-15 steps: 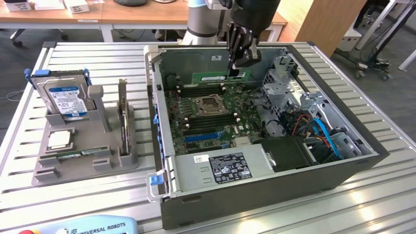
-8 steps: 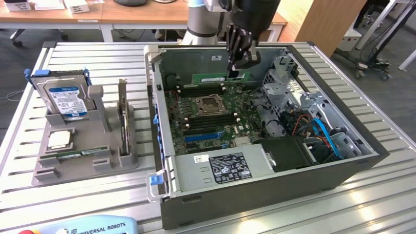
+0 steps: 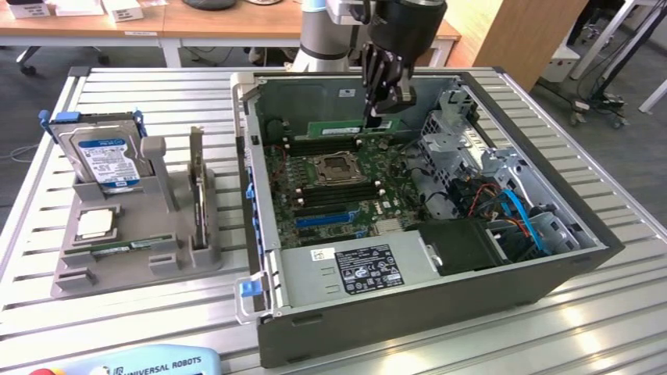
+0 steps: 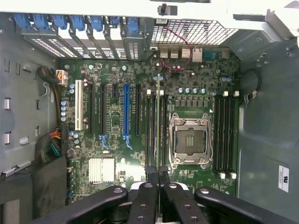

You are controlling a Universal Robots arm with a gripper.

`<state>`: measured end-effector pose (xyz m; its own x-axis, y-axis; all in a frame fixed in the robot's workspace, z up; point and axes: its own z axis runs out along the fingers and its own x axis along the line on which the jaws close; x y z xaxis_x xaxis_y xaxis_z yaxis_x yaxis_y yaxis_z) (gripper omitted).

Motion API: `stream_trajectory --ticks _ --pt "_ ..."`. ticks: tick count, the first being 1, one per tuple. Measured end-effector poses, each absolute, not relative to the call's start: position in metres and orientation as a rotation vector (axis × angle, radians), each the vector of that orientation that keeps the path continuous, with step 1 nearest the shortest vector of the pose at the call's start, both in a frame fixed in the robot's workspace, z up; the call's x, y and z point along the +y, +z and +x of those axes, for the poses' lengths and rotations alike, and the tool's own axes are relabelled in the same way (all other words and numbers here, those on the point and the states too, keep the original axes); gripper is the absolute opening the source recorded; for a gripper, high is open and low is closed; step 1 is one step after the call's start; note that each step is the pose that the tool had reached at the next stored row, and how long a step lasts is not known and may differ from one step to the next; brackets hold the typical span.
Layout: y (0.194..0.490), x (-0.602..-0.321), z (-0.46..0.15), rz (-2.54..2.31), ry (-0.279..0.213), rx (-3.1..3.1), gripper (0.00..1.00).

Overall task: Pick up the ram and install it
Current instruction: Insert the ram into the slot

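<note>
The ram [image 3: 339, 127] is a long green stick held edge-down inside the open computer case [image 3: 417, 305]. My gripper [image 3: 377, 117] is shut on it from above. The stick hangs just over the black memory slots [image 3: 318, 144] on the far side of the processor socket [image 3: 336, 166]. In the wrist view the ram [image 4: 159, 121] appears as a thin line running out from my gripper [image 4: 159, 175]. It lies along the memory slots [image 4: 150, 133] beside the empty socket [image 4: 189, 140]. Whether its lower edge touches a slot I cannot tell.
A grey holder [image 3: 125, 262] at the exterior view's left carries a hard drive [image 3: 105, 152], a square silver chip [image 3: 94, 223] and an upright dark card [image 3: 196, 187]. Inside the case are a power supply [image 3: 354, 269], drive cages [image 3: 458, 148] and cables [image 3: 516, 211]. A pendant [image 3: 146, 363] lies at the table's front.
</note>
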<state>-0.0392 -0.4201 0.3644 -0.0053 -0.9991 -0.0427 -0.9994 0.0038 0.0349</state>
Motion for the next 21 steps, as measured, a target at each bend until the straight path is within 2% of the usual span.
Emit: stream_trajectory --ticks 21 --pt "0.3539 -0.4201 -0.0392 -2.212 0.086 2.222 0.12"
